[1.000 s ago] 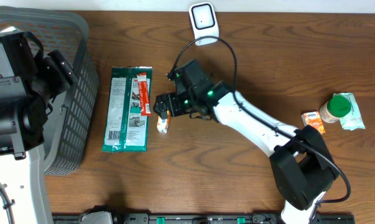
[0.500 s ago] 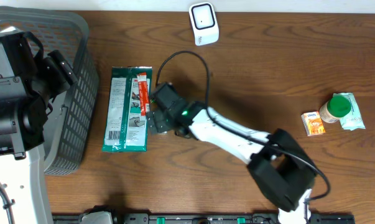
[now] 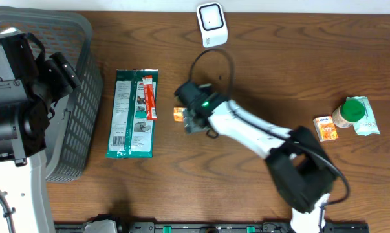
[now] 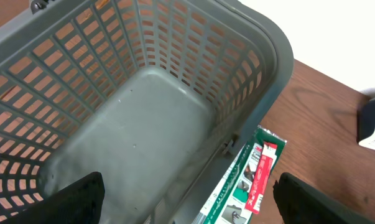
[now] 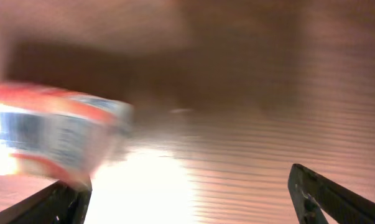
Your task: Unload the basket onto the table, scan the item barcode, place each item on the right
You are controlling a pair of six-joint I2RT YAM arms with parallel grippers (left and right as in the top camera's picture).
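Right hand (image 3: 187,120) has drawn back rightward off the green pouch (image 3: 131,113), fingers wide apart. Small orange packet (image 3: 178,114) lies mid-worktop (image 3: 279,71), just left of that hand. Left hand (image 4: 190,200), fingers apart, hangs over the grey basket (image 4: 262,43) at the left edge. Scanner (image 3: 211,24) stands at the far edge.

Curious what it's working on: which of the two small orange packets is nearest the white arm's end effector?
The orange packet left of centre, just beside the right end effector; the other orange packet lies far off by the green-lidded jar.
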